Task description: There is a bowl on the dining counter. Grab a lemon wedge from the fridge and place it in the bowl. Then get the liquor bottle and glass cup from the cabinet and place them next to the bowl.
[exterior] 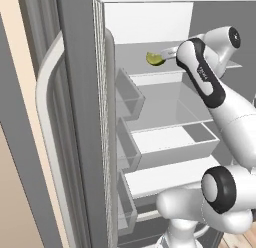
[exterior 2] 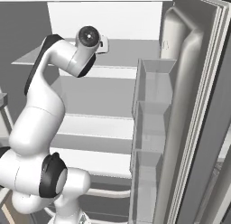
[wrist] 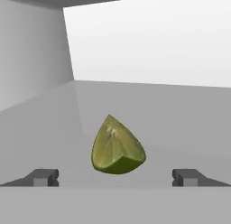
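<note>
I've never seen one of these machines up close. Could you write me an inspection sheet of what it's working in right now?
Surface: pale grey upper shelf inside the open fridge.
Job's things: lemon wedge resting on that shelf, untouched.
Clutter: nothing seen on the shelves; clear door bins look empty.
Grippers: gripper open, fingertips either side of the wedge and just short of it.
Cables: nothing seen.
Surroundings: fridge door swung open, with pale handle.
</note>
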Robot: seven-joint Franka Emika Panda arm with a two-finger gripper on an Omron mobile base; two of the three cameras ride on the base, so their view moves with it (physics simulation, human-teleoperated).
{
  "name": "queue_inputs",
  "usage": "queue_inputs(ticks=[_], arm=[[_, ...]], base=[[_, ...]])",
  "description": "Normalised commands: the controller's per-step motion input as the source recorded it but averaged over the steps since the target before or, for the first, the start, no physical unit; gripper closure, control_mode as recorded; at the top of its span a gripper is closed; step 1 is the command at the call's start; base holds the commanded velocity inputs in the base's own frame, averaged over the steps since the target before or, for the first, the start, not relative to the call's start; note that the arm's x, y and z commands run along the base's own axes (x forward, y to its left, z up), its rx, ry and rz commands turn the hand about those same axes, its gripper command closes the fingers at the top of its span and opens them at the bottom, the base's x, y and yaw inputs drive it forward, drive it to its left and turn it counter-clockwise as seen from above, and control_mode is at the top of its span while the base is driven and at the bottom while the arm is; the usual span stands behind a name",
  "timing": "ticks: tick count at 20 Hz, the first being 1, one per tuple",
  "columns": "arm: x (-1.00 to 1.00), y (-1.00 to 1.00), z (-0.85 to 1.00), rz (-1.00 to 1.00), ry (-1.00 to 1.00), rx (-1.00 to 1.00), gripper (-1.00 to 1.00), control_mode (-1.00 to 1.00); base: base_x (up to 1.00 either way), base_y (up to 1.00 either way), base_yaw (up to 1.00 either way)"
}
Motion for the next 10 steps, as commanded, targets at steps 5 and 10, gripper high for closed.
queue_inputs(ticks=[5, 10], arm=[[0.0, 0.0, 0.0, 0.02, 0.0, -0.04, -1.0, -1.0], [0.15, 0.0, 0.0, 0.02, 0.0, 0.0, -1.0, -1.0]], base=[[0.0, 0.0, 0.0], [0.0, 0.0, 0.0]])
